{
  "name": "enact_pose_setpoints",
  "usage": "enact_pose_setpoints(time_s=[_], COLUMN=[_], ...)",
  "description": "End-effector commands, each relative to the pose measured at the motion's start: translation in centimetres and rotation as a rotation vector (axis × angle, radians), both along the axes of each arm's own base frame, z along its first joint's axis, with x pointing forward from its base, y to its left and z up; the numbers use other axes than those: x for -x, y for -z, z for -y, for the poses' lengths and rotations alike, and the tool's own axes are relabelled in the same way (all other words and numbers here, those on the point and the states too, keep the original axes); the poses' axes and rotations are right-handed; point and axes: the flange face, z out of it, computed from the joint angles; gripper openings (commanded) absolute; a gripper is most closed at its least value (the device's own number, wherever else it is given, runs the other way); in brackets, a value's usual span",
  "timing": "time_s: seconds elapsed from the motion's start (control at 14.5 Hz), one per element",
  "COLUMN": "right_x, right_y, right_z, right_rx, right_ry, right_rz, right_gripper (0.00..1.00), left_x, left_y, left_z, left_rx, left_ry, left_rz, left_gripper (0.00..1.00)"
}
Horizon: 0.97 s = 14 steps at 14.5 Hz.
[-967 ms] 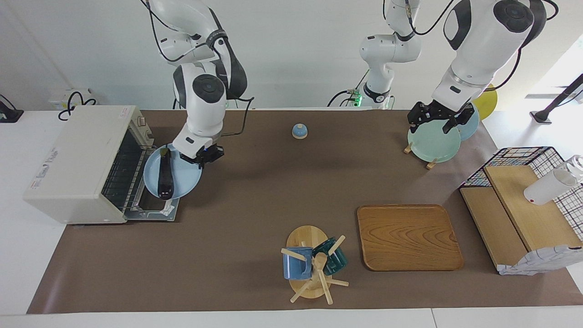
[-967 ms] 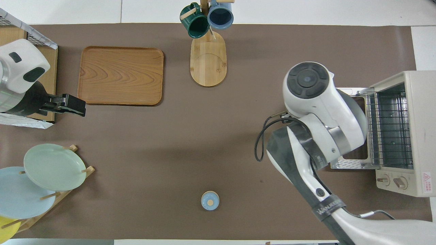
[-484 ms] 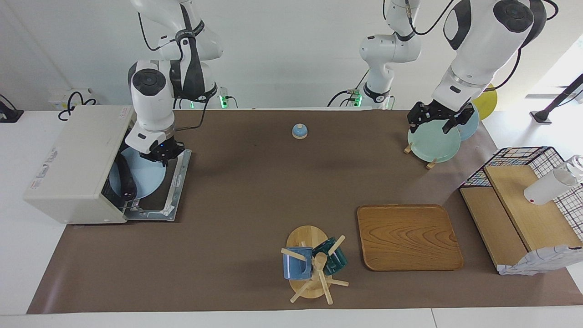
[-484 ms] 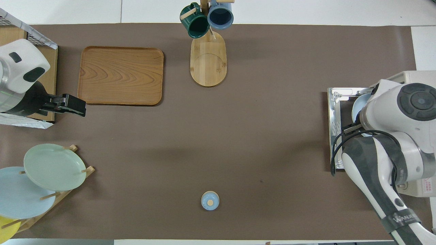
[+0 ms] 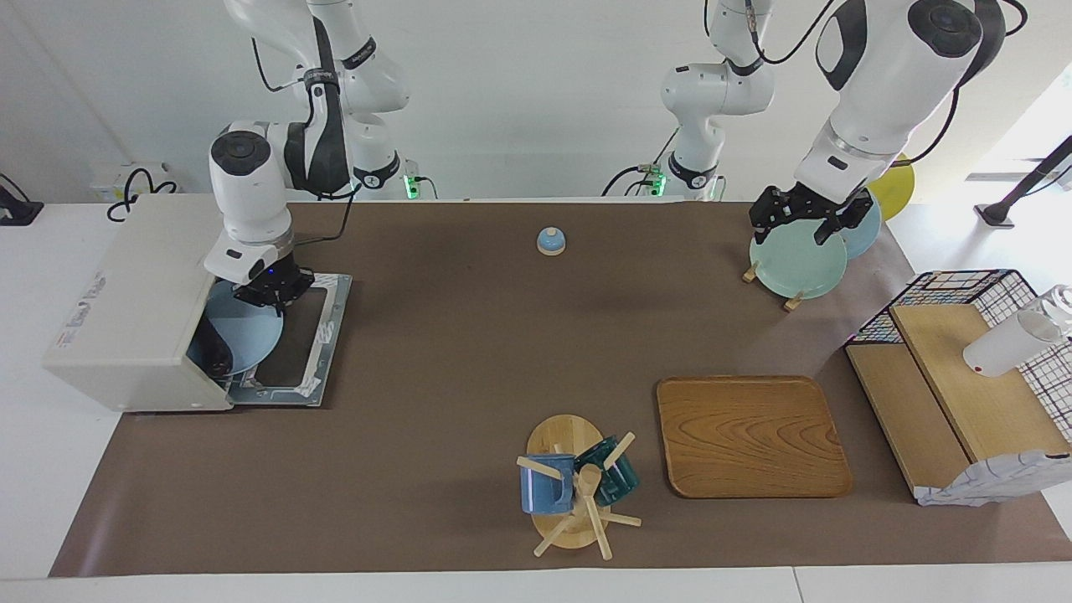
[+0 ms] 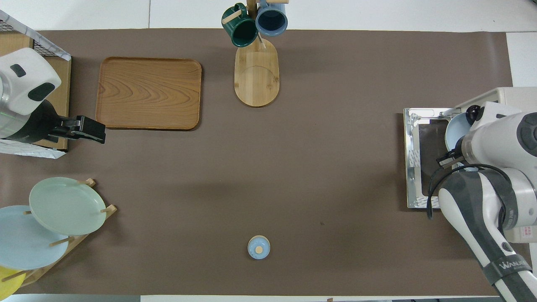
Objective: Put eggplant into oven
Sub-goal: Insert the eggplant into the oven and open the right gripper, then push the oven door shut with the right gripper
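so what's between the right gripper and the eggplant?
Only the light blue plate: the right gripper is shut on its rim, and the eggplant lies on its oven-side edge, as the facing view shows.

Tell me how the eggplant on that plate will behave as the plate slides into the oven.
The eggplant looks glossy and rounded, so it may roll or slide on the smooth light blue plate. It lies loose, with nothing visibly bracing it. The right gripper, shut on the plate's rim, should probably keep it level entering the oven.
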Motion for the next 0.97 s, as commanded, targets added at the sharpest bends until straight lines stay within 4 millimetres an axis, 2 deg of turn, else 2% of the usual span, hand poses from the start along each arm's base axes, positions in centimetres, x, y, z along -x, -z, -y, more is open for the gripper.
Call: enact_pose_setpoints(time_s=[0.0, 0.14, 0.28, 0.35, 0.48, 0.62, 0.69, 0.83, 0.9], right_x=[1.5, 1.4, 1.3, 1.2, 0.9, -0.3, -1.2, -1.9, -2.0], right_y=[0.2, 0.1, 0.1, 0.0, -0.4, -1.6, -2.2, -2.7, -1.8], right_z=[0.8, 0.7, 0.8, 0.8, 0.1, -2.2, -3.4, -6.4, -7.7], right_rx=[-0.003, -0.004, -0.005, -0.008, -0.019, -0.035, -0.038, -0.043, -0.051], right_ry=[-0.003, 0.003, 0.006, 0.006, 0.005, -0.014, -0.031, -0.055, -0.019], right_rz=[0.011, 0.019, 0.019, 0.020, 0.015, 0.018, 0.026, 0.046, 0.052], right_gripper=[0.00, 0.04, 0.25, 0.33, 0.41, 0.44, 0.43, 0.12, 0.00], left_x=[0.5, 0.5, 0.6, 0.6, 0.6, 0.6, 0.6, 0.6, 0.6], left_y=[-0.5, -0.5, -0.5, -0.5, -0.6, -0.5, -0.5, -0.5, -0.6], left_z=[-0.3, -0.3, -0.2, -0.2, -0.2, -0.2, -0.2, -0.2, -0.2], left_rx=[0.009, 0.009, 0.009, 0.009, 0.009, 0.009, 0.009, 0.009, 0.009], left_ry=[-0.002, -0.002, -0.001, -0.001, -0.001, -0.001, -0.001, -0.001, -0.001], left_rz=[0.001, 0.001, 0.001, 0.001, 0.003, 0.001, 0.001, 0.001, 0.003], left_gripper=[1.00, 1.00, 1.00, 1.00, 1.00, 1.00, 1.00, 1.00, 1.00])
